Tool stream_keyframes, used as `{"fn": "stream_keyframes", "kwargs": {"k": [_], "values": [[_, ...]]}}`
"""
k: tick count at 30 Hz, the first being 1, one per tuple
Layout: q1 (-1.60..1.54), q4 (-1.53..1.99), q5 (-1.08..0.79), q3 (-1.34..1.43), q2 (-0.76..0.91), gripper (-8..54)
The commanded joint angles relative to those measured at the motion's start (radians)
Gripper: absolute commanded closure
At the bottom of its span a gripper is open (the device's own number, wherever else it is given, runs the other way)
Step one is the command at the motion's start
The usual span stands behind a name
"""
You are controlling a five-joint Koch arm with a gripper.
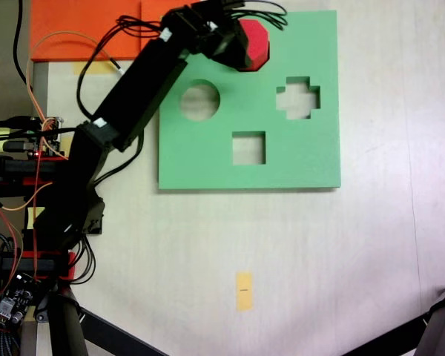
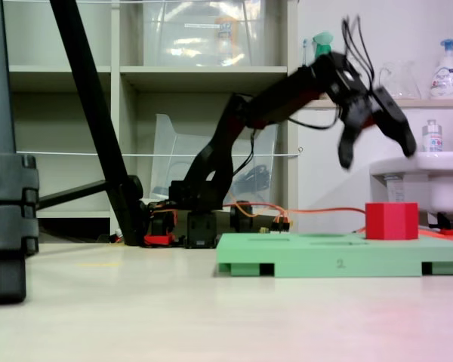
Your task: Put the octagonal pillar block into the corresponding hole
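Black arm reaches up-right in a fixed view; gripper [image 2: 374, 143] raised clear above the green board [image 2: 317, 256], jaws apart, holding nothing. Octagonal pillar block [image 2: 391, 220] sits upright on the board's right end, below the gripper.

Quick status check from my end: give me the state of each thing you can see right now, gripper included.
gripper: open, raised in the air above the block, holding nothing.
octagonal pillar block: upright on the green board, free of the gripper, sticking up above the surface.
green board: flat on the table.
round cutout: empty.
cross-shaped cutout: empty.
square cutout: empty.
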Motion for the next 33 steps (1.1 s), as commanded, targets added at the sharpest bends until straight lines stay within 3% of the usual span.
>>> {"fn": "stream_keyframes", "kwargs": {"k": [1,7,14,16,19,21,26,33], "values": [[0.040,0.141,-0.295,-0.051,0.167,-6.4],[0.302,0.242,-0.704,-0.041,0.396,-5.4],[0.696,0.239,-1.062,0.006,0.442,1.2],[0.778,0.117,-1.187,0.242,0.575,1.8],[0.885,-0.558,-1.425,0.991,0.948,10.2],[0.920,-0.999,-1.505,1.359,1.089,12.7],[0.979,-1.623,-1.812,1.951,1.244,12.6],[0.954,-1.664,-2.000,2.465,1.284,11.3]]}}
